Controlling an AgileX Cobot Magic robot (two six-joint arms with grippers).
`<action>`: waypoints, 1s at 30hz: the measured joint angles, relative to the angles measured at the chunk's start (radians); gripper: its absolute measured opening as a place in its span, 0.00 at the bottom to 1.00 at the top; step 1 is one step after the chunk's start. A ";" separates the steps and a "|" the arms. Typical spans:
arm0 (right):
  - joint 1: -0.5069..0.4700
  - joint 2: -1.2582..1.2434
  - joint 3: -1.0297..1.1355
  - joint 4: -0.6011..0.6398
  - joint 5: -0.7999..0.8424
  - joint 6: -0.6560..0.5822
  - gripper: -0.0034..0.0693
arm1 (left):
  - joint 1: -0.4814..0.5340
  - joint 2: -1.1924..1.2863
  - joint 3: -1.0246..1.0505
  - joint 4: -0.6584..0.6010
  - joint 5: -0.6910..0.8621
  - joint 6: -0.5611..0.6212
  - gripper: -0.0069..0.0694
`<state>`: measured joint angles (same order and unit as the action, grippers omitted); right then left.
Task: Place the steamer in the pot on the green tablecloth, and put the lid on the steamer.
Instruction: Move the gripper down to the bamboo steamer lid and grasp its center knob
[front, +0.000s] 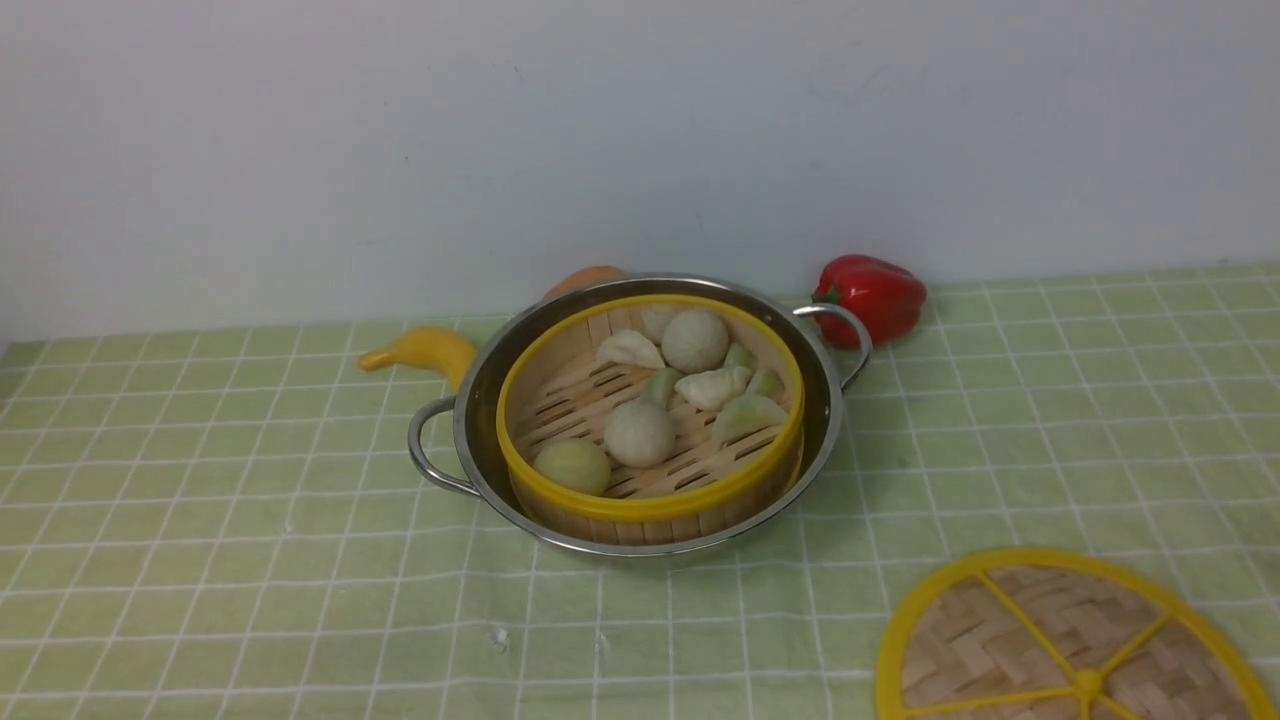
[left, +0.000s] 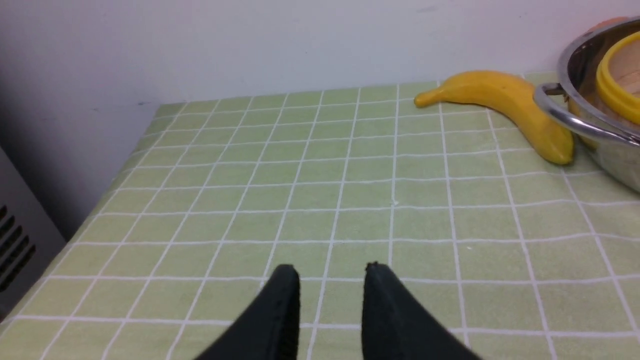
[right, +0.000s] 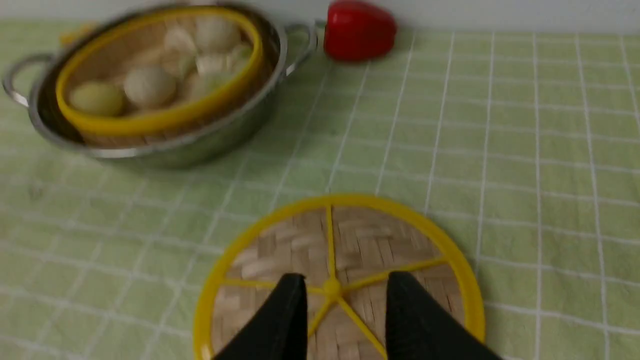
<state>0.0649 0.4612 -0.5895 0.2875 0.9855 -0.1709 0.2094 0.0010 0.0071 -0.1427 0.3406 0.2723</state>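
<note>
The steamer (front: 650, 420), a yellow-rimmed bamboo basket holding white and pale green dumplings and buns, sits inside the shiny steel pot (front: 480, 400) on the green tablecloth (front: 200, 500). The lid (front: 1070, 650), a flat woven disc with yellow spokes, lies on the cloth at the near right. In the right wrist view my right gripper (right: 345, 277) hangs open over the lid (right: 280, 245), its fingers either side of the hub. My left gripper (left: 331, 270) is open over bare cloth (left: 300, 190), left of the pot (left: 575, 120), with nothing between its fingers. Neither gripper shows in the front view.
A yellow banana (front: 425, 350) lies at the pot's left handle and a red bell pepper (front: 875, 295) by its right handle. Something orange (front: 585, 280) peeks out behind the pot. A white wall stands close behind. The cloth's left edge (left: 125, 165) drops off.
</note>
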 joint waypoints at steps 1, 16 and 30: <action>0.000 0.045 0.000 0.004 0.009 -0.063 0.38 | -0.019 0.000 0.000 0.000 0.000 0.000 0.33; 0.193 0.576 -0.179 -0.014 0.059 -0.213 0.38 | -0.097 0.000 0.000 -0.001 -0.001 0.000 0.36; 0.292 1.030 -0.372 -0.213 0.155 0.032 0.38 | -0.097 0.000 0.000 -0.001 -0.001 0.000 0.41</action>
<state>0.3572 1.4908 -0.9610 0.0746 1.1409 -0.1385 0.1127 0.0010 0.0071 -0.1436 0.3398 0.2723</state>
